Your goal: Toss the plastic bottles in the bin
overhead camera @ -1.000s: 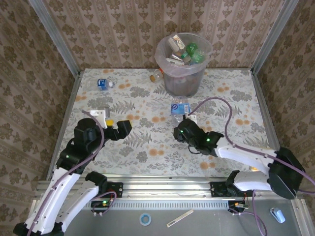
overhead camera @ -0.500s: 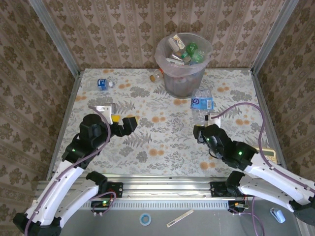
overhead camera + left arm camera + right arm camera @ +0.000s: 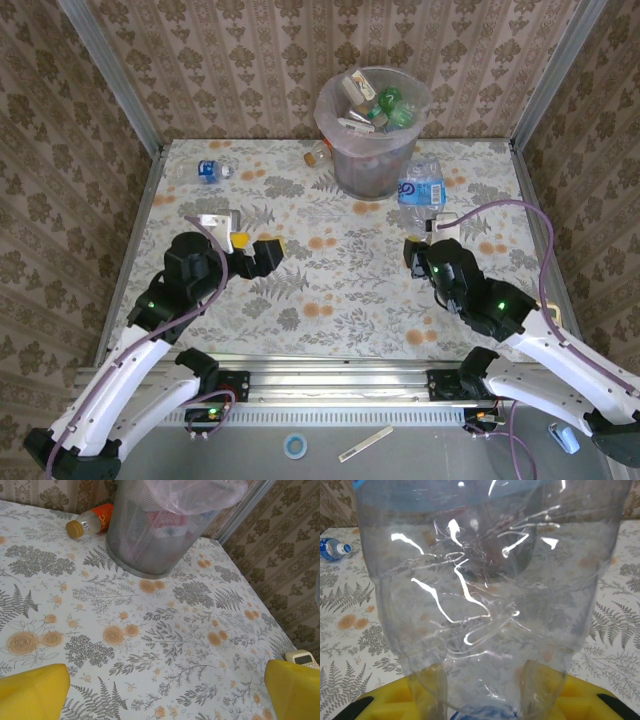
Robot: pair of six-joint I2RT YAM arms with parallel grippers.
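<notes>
Above the floral table (image 3: 330, 290), right tool (image 3: 428, 228) clamps a clear bottle (image 3: 421, 190); left tool (image 3: 252, 243) gapes empty.

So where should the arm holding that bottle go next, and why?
Probably lift it and swing it left over the bin. The right fingers grip the clear blue-labelled bottle, which looks to be beside the bin's wall, not above its opening. Letting go now would likely drop it on the table.

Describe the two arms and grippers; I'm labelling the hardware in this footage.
The left arm and right arm have white links, black joint housings with small green lights, and a loose purple cable. The left gripper and right gripper are black, two-fingered, with yellow pads.
</notes>
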